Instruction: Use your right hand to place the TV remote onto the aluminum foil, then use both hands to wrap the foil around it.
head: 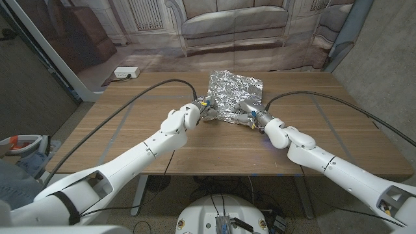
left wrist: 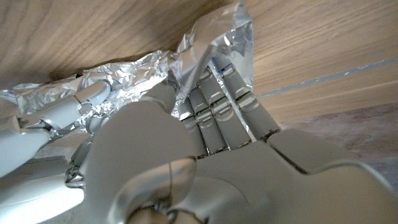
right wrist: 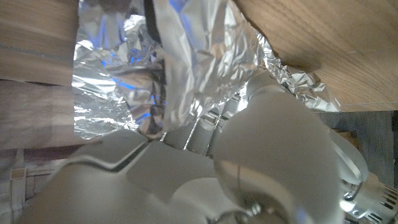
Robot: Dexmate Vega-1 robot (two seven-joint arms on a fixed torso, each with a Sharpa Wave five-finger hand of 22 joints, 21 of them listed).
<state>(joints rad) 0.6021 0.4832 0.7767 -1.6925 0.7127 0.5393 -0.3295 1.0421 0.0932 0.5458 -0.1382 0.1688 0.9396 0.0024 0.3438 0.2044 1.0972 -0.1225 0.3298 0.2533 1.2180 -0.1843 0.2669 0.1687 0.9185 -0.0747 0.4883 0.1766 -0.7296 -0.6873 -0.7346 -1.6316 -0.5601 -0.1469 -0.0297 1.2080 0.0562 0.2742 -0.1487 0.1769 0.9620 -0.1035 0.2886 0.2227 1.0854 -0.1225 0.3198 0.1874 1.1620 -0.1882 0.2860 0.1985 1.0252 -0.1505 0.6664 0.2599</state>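
Foil (head: 233,90) gripped by left hand (head: 203,108) and right hand (head: 249,116).

Grey sofa (head: 234,25) behind wooden table (head: 130,130) (white box (head: 126,73) on table).

- No words, labels, brands or numbers can be read on anything in these views; no sign or print shows clearly enough.

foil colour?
Shiny crinkled silver foil; clearest in the head view.
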